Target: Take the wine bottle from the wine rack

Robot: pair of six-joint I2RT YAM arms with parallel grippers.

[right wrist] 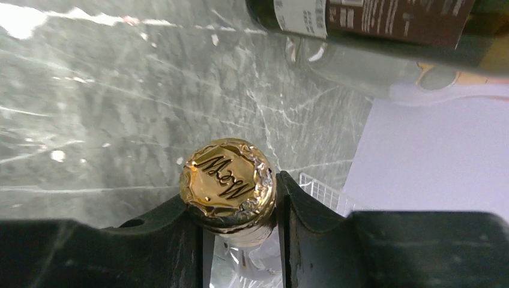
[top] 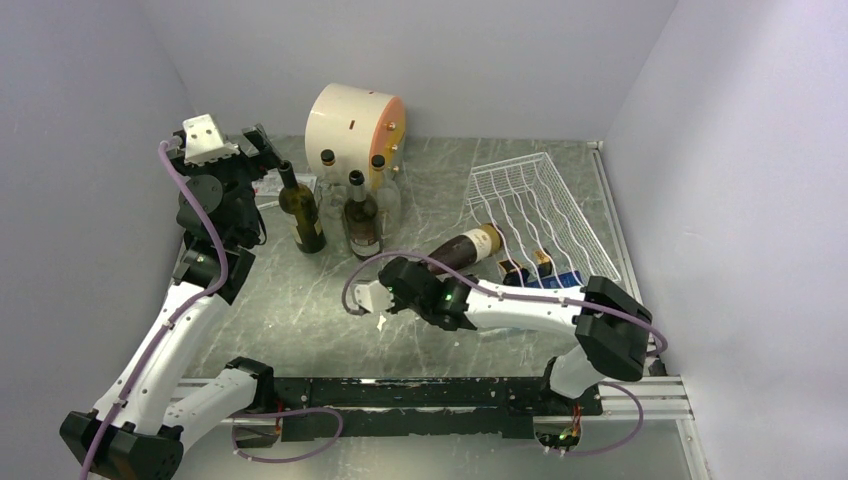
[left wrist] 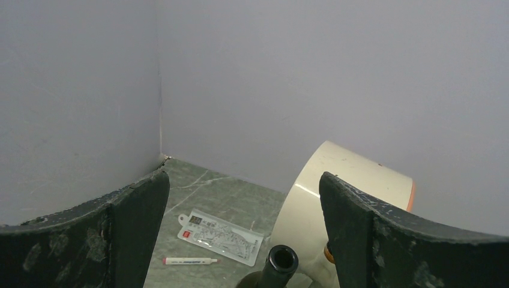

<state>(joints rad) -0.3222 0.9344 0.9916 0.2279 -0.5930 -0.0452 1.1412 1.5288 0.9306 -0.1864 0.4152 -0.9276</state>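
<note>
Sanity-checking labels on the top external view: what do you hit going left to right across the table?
left gripper → dark green bottle → brown bottle → tilted wine bottle → white wire wine rack. The cream drum overlaps the standing bottles, so it is left out.

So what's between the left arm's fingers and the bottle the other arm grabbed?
A cluster of standing bottles. The top view shows them between the left fingers and the tilted wine bottle that the right fingers grip.
</note>
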